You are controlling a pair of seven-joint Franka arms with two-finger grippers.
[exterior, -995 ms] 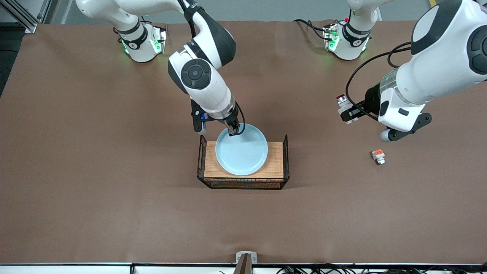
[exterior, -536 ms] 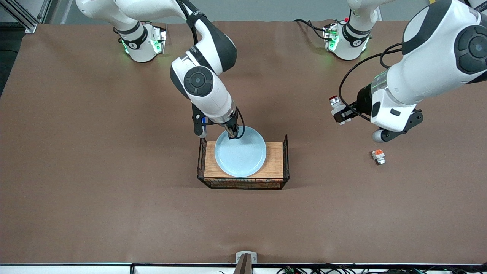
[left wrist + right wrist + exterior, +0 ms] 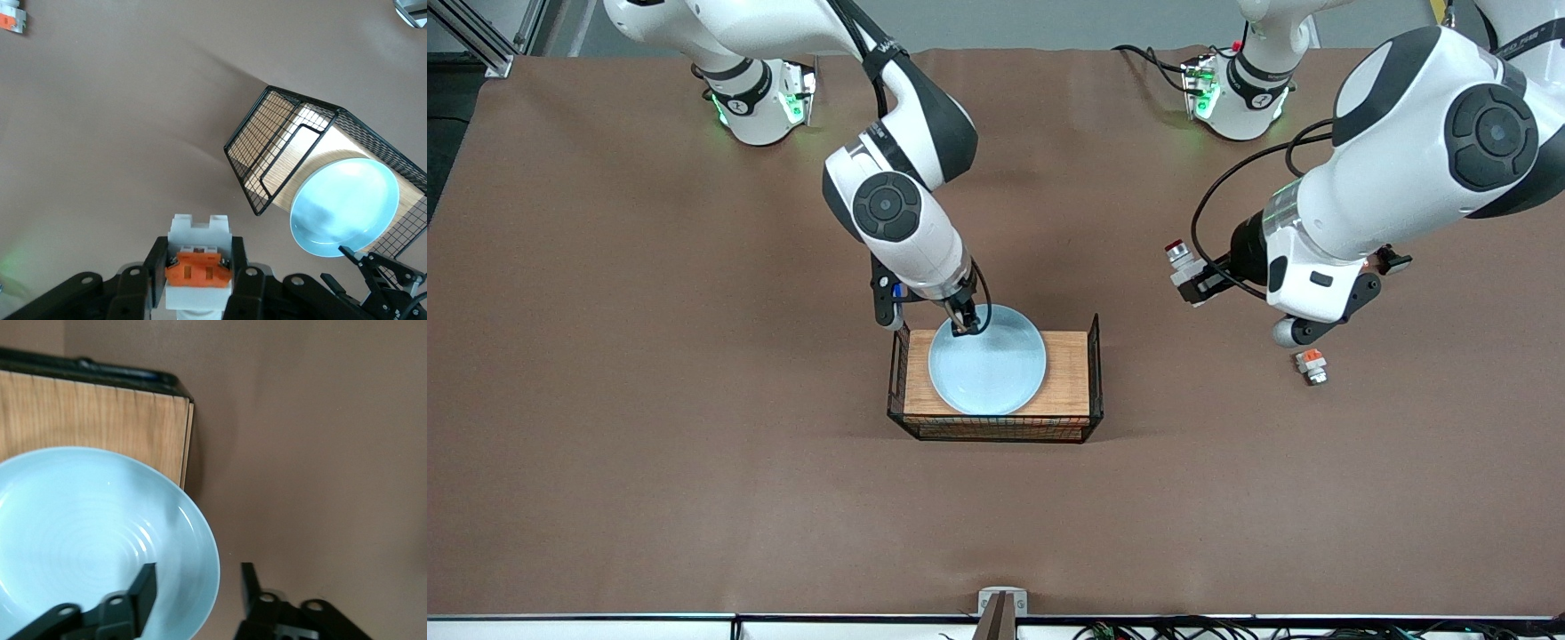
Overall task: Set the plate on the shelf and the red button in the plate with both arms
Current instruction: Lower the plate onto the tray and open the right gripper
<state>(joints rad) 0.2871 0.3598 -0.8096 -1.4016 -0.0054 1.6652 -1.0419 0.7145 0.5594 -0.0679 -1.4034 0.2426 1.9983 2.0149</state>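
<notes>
Plate [image 3: 987,360] sits on the wooden board of the wire basket [image 3: 1094,373], mid-tabletop. Right hand [image 3: 964,320] is at the plate's rim on the edge farther from the front camera; in the right wrist view its fingers [image 3: 143,583] are spread wide, one inside the rim and one outside, not pinching. So the plate looks released, or nearly.

Left hand [image 3: 1199,283] hangs over bare tabletop between the basket and the left arm's end, clamped on the button [image 3: 1181,260]. Left wrist view shows the pads squeezing its orange block, red cap pointing away from the wrist.

Handling, my guess:
- Plate: rigid, smooth glaze, slippery, chips if dropped. Rim pinch is the only grip; keep it level.
- Button: light, hard plastic, boxy body gives flat faces. Grip on the block is right; the collar and cap are round and would roll.

Versus a second ago:
- Left hand has carried the button toward the basket.
- Plate has shifted slightly toward the right arm's end and settled on the board.
- Spare white-orange part [image 3: 1311,365] unmoved.
</notes>
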